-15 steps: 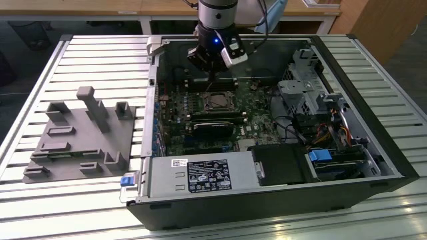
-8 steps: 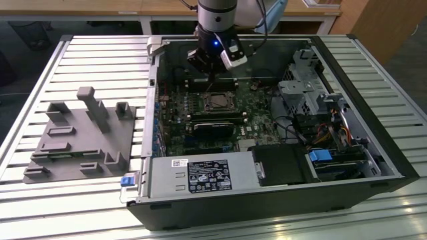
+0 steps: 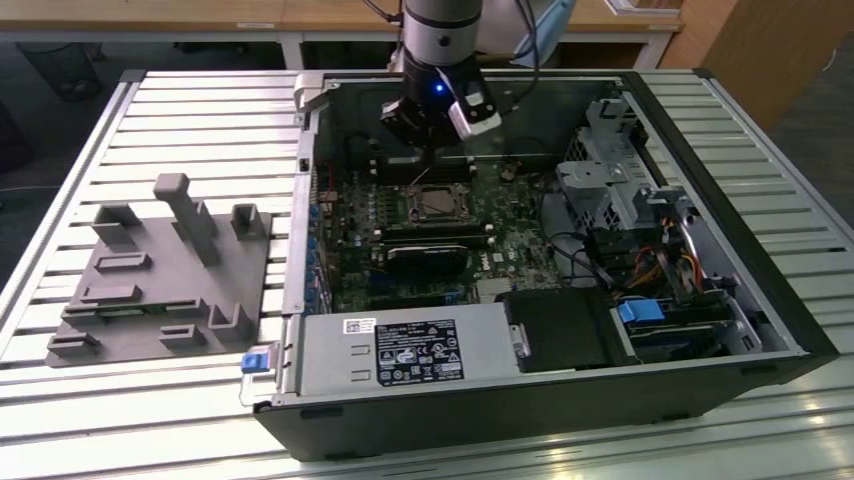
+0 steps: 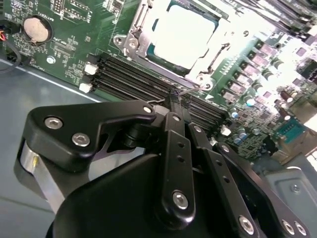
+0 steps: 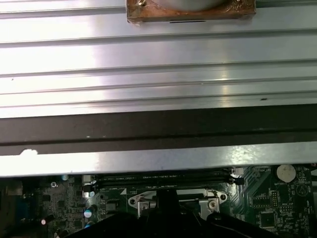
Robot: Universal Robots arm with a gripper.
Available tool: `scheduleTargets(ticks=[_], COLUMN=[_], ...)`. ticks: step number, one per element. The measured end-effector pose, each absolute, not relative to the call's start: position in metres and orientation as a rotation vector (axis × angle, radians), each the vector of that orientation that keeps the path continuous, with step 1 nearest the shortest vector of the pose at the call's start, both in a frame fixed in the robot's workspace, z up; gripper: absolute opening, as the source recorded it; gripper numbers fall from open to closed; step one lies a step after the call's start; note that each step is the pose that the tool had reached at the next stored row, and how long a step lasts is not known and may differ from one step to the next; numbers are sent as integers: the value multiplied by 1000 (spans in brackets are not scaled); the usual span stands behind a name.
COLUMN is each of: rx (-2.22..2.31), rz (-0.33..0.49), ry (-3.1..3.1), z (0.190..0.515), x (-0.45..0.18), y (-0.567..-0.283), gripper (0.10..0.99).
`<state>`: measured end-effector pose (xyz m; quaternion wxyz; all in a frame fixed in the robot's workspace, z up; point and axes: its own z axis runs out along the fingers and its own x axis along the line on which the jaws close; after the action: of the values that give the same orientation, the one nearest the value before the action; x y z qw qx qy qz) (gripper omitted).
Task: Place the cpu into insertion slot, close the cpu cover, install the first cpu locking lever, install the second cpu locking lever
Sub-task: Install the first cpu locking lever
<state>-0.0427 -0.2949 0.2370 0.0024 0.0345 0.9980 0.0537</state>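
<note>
We see the cpu, its silvery top glaring under the light, seated in the insertion slot near the middle of the green motherboard in the exterior view. In the second wrist view the cpu cover lies closed around it, its window framing the chip. The gripper hangs just above the socket's edge, its black fingers brought together at their tips, touching a thin wire lever beside the cover; whether they truly pinch it we cannot tell. 1 silver coin cell sits on the board, well apart from the socket, and black memory slots run between the socket and the gripper.

The open computer case lies on its side on a table of pale metal slats. 1 arm reaches down into it from the far edge. The power supply at the near wall carries 2 labels, 1 small white and 1 larger black; we cannot read the print on either. On the exterior view's left, 1 grey fixture tray with upright blocks rests on the slats, right beside the case. Behind the table we see wooden furniture and a dark floor.
</note>
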Motion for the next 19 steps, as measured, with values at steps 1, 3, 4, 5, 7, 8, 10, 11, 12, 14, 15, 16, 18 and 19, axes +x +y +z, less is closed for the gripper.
scheduleTargets(ticks=[1,3,4,5,7,8,10,11,12,14,15,16,18,19], rx=[108,107,106,105,102,100,97,96,95,92,91,88,81,79], rz=[169,168,168,168,168,168,168,168,168,168,168,168,168,168], ry=[3130,3130,3131,3131,3131,3131,3131,3131,3131,3131,3132,3132,3132,3130], z=[236,235,234,233,231,230,228,228,227,226,226,226,226,226], x=[-42,-41,-40,-40,-39,-38,-37,-36,-35,-33,-33,-32,-32,-32], y=[-295,-294,-294,-294,-293,-293,-292,-292,-292,-292,-292,-292,-291,-291], gripper=[122,122,122,122,122,122,122,122,122,122,122,122,122,122])
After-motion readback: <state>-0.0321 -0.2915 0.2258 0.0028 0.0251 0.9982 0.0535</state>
